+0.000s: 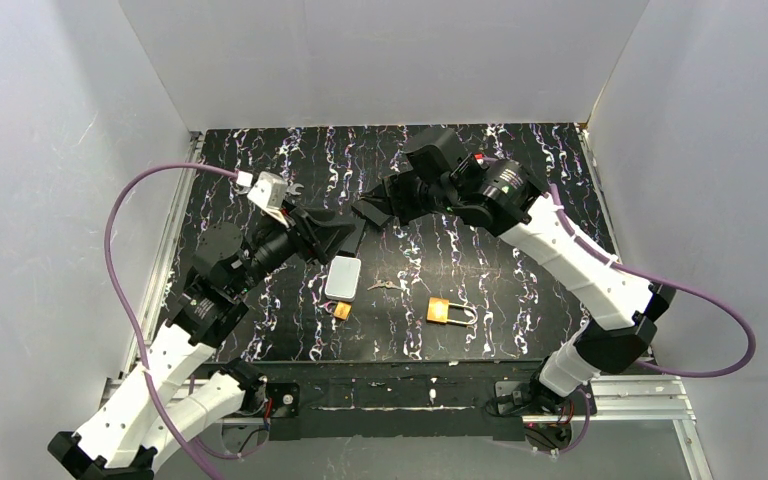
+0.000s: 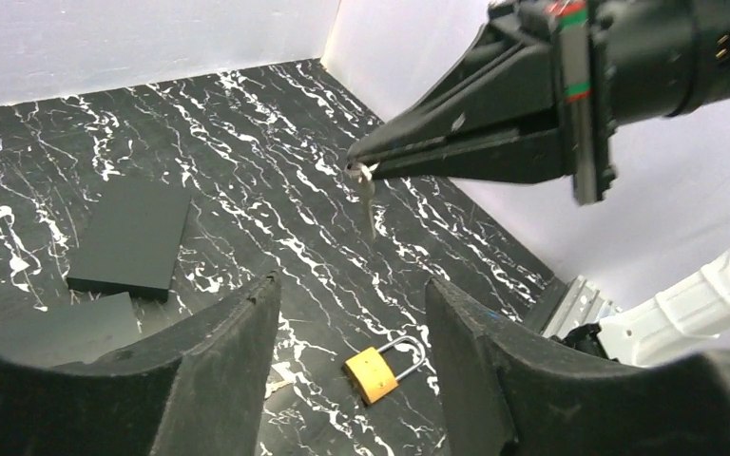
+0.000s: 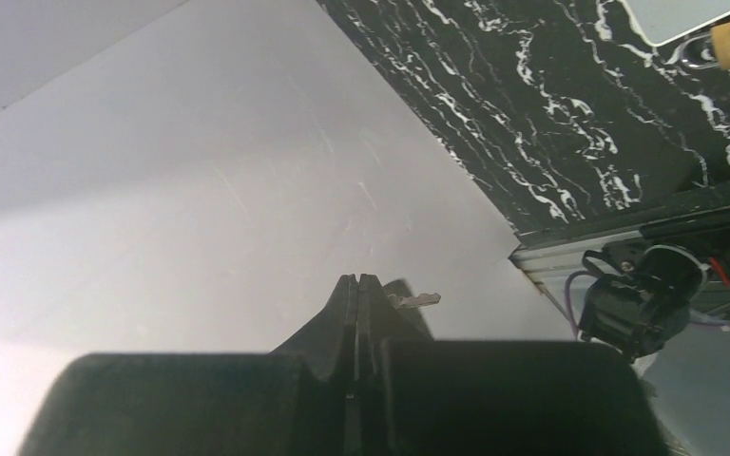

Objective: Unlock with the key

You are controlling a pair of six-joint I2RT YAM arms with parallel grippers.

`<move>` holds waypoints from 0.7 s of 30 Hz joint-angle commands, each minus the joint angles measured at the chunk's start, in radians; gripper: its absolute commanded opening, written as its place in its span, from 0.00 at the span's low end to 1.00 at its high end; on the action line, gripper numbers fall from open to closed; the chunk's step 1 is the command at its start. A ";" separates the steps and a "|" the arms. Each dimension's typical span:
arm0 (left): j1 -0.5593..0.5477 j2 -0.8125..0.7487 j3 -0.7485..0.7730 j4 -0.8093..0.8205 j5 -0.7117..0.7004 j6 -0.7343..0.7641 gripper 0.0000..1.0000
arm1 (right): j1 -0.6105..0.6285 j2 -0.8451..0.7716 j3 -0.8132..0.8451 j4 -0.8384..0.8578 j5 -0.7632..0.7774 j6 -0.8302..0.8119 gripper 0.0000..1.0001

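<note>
Right gripper (image 2: 356,163): the jaws are pressed fully together, and the key (image 2: 367,195) is pinched by its head at the very tips. In the left wrist view the blade is seen hanging down from the tips. In the right wrist view it is seen jutting out sideways past the closed fingers (image 3: 347,313). The key is held in the air, clear of the table (image 2: 247,123).

Left gripper (image 2: 352,285): the fingers are held roughly half apart. Nothing is gripped and nothing is touched. The right gripper's tips are seen ahead of and above it, near but apart.

Padlock (image 2: 377,370): a brass body is seen lying flat on the table, ahead of and below the left gripper, framed between its fingers. The shackle is pointed away from that gripper. The padlock is well below the held key and is touched by neither gripper.

Second padlock (image 1: 341,310): it is seen on the table below the left gripper, touching the edge of a grey pad (image 1: 343,278).

Loose key (image 1: 384,286): it is noted on the table between the two padlocks, just beside the pad.

Dark slab (image 2: 131,237): it is noted flat on the table, ahead and to the left of the left gripper.
</note>
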State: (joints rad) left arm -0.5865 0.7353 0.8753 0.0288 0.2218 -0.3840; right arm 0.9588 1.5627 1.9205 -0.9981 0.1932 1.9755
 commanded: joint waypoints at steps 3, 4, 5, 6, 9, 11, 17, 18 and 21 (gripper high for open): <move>-0.006 0.014 -0.010 0.058 0.047 0.101 0.66 | 0.005 0.020 0.052 -0.005 0.039 0.046 0.01; -0.006 0.023 -0.009 0.065 0.065 0.102 0.67 | 0.005 0.017 0.046 0.009 0.040 0.048 0.01; -0.006 0.030 -0.007 0.066 0.069 0.097 0.67 | 0.005 0.015 0.045 0.014 0.042 0.050 0.01; -0.006 0.034 -0.006 0.068 0.060 0.086 0.66 | 0.005 0.017 0.047 0.014 0.043 0.051 0.01; -0.006 0.037 -0.016 0.105 0.037 0.073 0.64 | 0.005 0.016 0.048 0.017 0.040 0.051 0.01; -0.007 0.048 -0.016 0.125 0.036 0.069 0.62 | 0.006 0.016 0.042 0.029 0.028 0.052 0.01; -0.007 0.086 0.008 0.133 0.012 0.077 0.55 | 0.008 0.011 0.033 0.044 0.023 0.053 0.01; -0.007 0.097 0.013 0.133 0.016 0.080 0.54 | 0.009 0.009 0.029 0.049 0.022 0.054 0.01; -0.007 0.115 0.016 0.134 0.018 0.083 0.53 | 0.009 0.001 0.019 0.062 0.019 0.055 0.01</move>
State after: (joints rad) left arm -0.5896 0.8371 0.8608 0.1284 0.2481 -0.3202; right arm 0.9600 1.5730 1.9465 -0.9703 0.2024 2.0109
